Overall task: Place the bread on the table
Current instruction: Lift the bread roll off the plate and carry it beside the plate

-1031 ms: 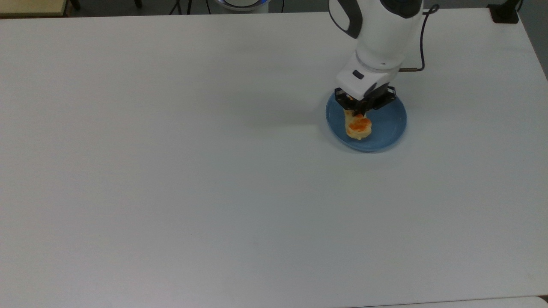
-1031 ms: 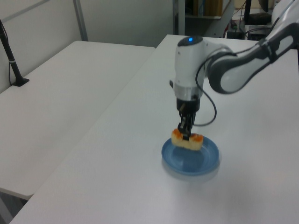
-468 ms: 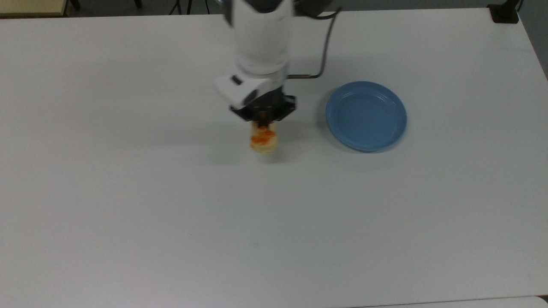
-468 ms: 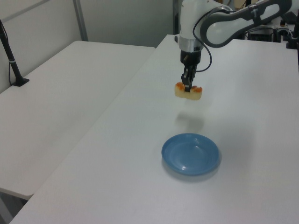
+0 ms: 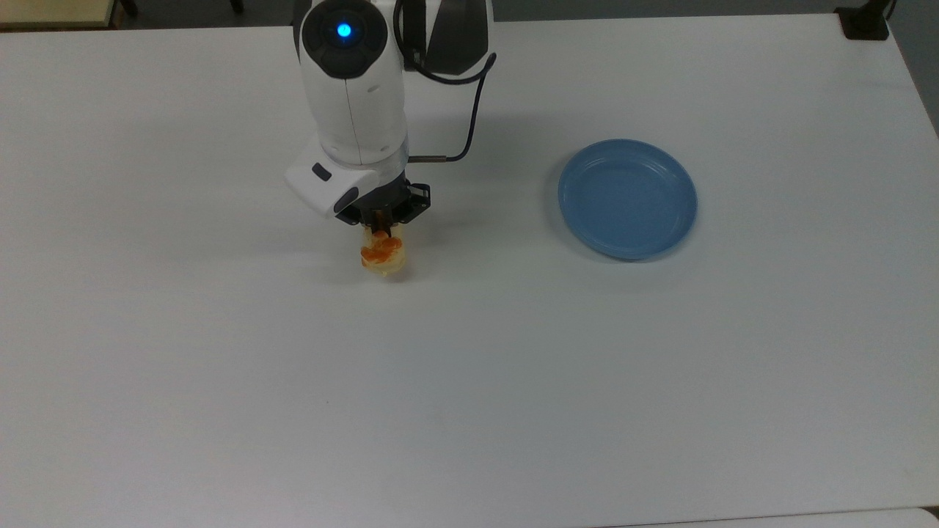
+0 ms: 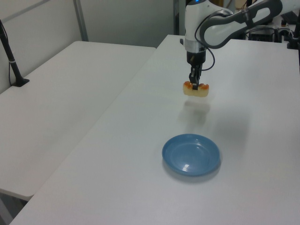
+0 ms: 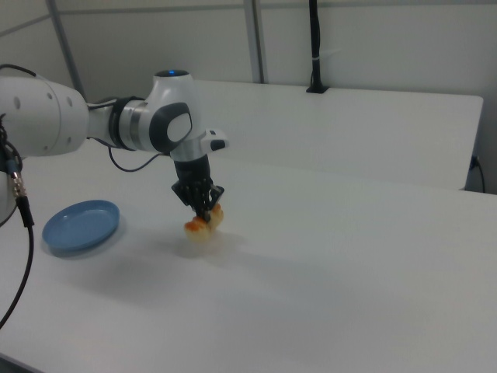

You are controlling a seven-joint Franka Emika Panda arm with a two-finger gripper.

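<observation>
The claw (image 5: 381, 229) points straight down and is clamped on the bread (image 5: 383, 256). In the left view the claw (image 6: 195, 84) pinches the bread (image 6: 196, 89) in its middle, so both ends of the bread stick out on either side. The bread is pale yellow with orange-brown bumps on top. In the right view the claw (image 7: 204, 213) has the bread (image 7: 203, 224) hanging under it, and a soft shadow lies on the desk (image 7: 349, 264) right below. The bread looks lifted just off the desk in the left view, with its shadow a little way under it.

The white robot arm (image 5: 357, 88) rises from the claw, with a blue light (image 5: 343, 30) glowing on top. A black cable (image 5: 469, 117) loops out from the arm near the wrist.

The desk (image 5: 220, 367) is big, white and plain. A round blue plate (image 5: 627, 198) sits on it, well apart from the bread, toward the top view's right. In the left view the plate (image 6: 191, 154) is nearer the camera than the bread. In the right view the plate (image 7: 81, 225) is on the right view's left, away from the claw.

A second white table (image 6: 56, 117) stands beside the desk on the left view's left.
</observation>
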